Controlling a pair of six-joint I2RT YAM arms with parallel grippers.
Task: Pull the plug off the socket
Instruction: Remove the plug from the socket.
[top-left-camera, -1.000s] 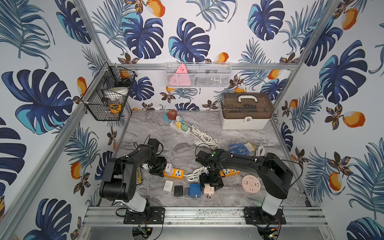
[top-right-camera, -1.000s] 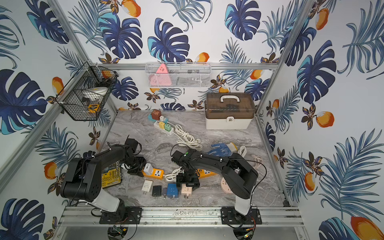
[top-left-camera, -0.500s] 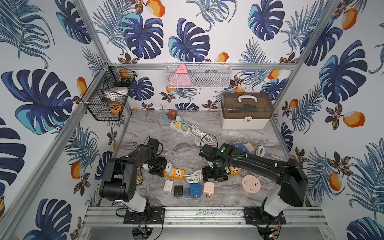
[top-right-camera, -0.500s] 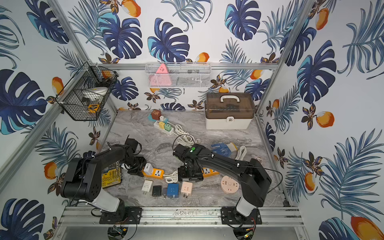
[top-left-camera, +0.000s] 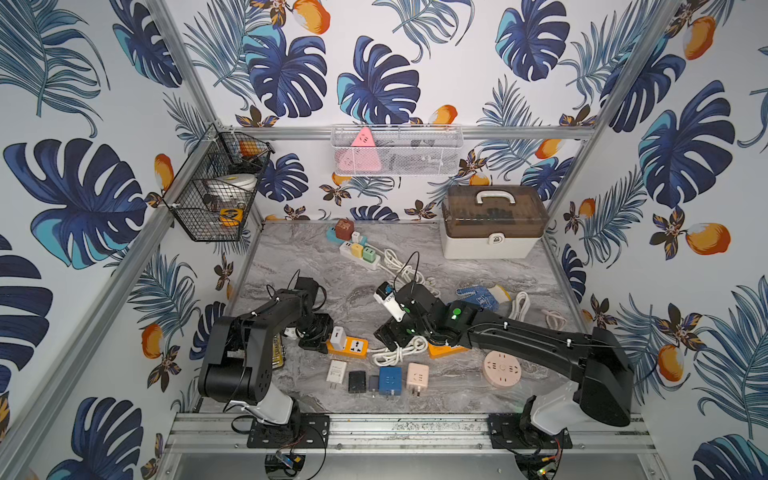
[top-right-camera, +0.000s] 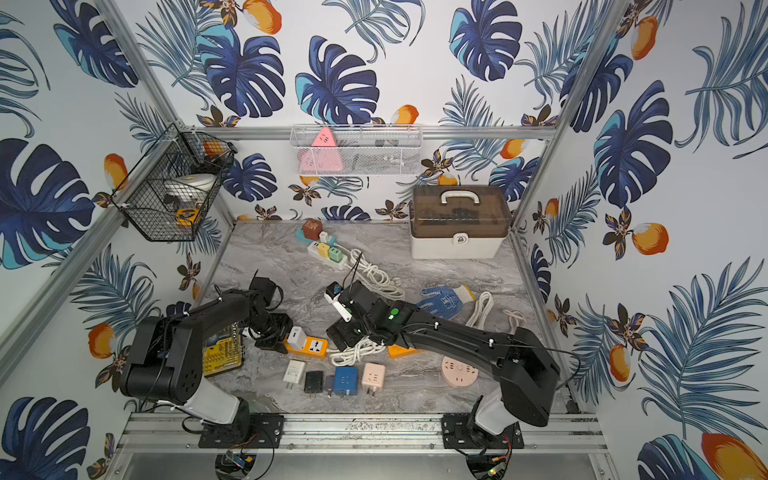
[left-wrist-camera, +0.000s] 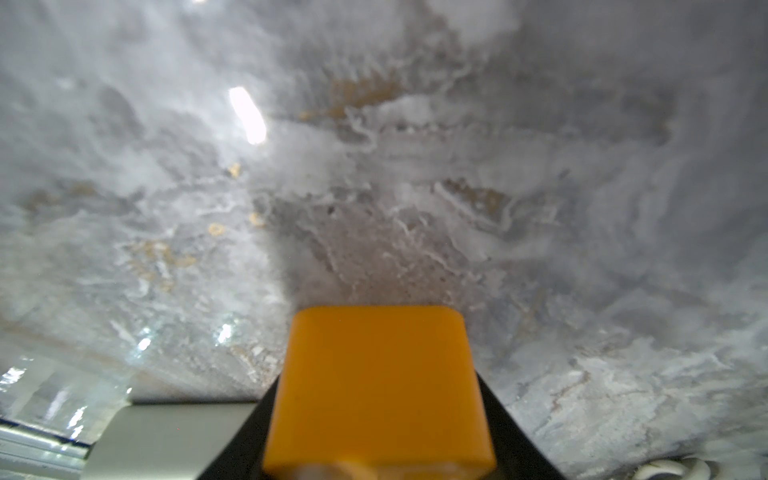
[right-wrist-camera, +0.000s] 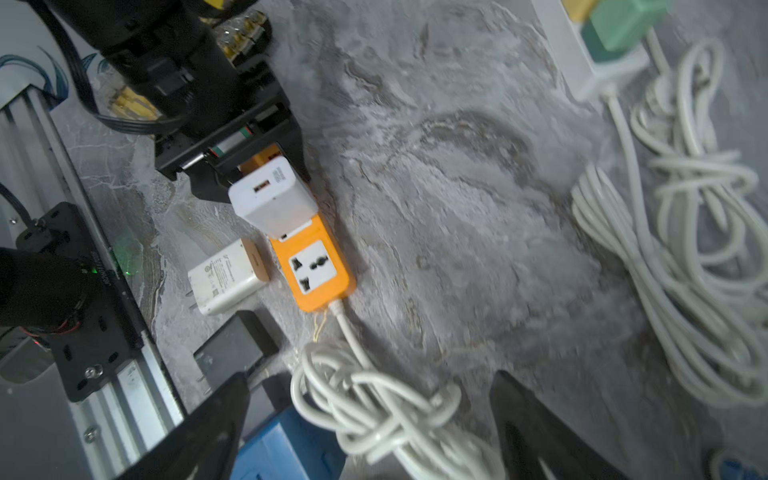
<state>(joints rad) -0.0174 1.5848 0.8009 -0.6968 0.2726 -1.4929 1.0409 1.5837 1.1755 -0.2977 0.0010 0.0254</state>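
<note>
The left pincer (top-left-camera: 321, 338) is pinching the left end of the orange socket strip (top-left-camera: 353, 348). In the left wrist view its black fingers (left-wrist-camera: 511, 444) flank the orange body on both sides. The white plug (right-wrist-camera: 272, 199) sits seated in the strip's left outlet, just beside those fingers; the outlet to its right is bare. The strip lies flat on the desk (top-left-camera: 457, 274), and its white cable (top-left-camera: 395, 352) runs right into a loose coil. The right pincer (right-wrist-camera: 370, 419) hangs over that coil, spread wide, with nothing between its fingers. Nearer than the strip lies a row of loose pieces: a white adapter (top-left-camera: 336, 371), a black adapter (top-left-camera: 356, 380), a blue adapter (top-left-camera: 390, 379) and a pink adapter (top-left-camera: 417, 376). A second orange strip (top-left-camera: 446, 350) shows partly from under the right arm, and a round pink socket (top-left-camera: 501, 369) lies further right.
</note>
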